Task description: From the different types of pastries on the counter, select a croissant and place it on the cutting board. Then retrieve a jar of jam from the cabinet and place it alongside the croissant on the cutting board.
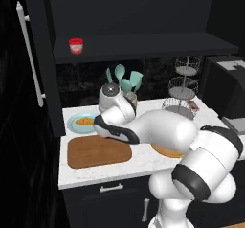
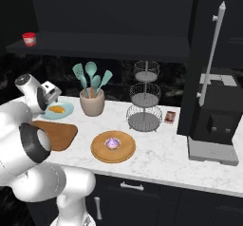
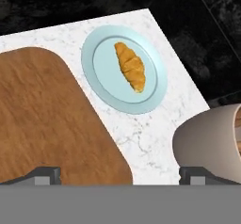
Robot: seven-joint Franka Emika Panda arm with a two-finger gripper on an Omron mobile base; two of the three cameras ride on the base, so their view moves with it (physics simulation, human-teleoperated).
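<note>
The golden croissant [image 3: 131, 72] lies on a light blue plate [image 3: 155, 93] at the counter's back left; it also shows as the croissant [image 2: 56, 109]. My gripper [image 3: 120, 175] hovers above it, open and empty, fingertips [image 3: 45, 173] wide apart, and in the right base view the gripper [image 2: 49, 97] hangs over that plate. The brown cutting board [image 1: 98, 151] lies bare just in front of the plate. The purple-topped cupcake [image 2: 112, 144] sits on a round wooden plate [image 2: 100, 153]. The red jar of jam [image 1: 75, 45] stands on the open cabinet's shelf [image 1: 143, 47].
A tan crock [image 2: 92, 104] of teal utensils stands right of the blue plate, close to my hand. The cabinet door [image 1: 28, 54] hangs open at left. A wire tiered stand [image 2: 144, 97] and a dark coffee machine [image 2: 213, 120] occupy the counter [image 2: 161, 154] at right.
</note>
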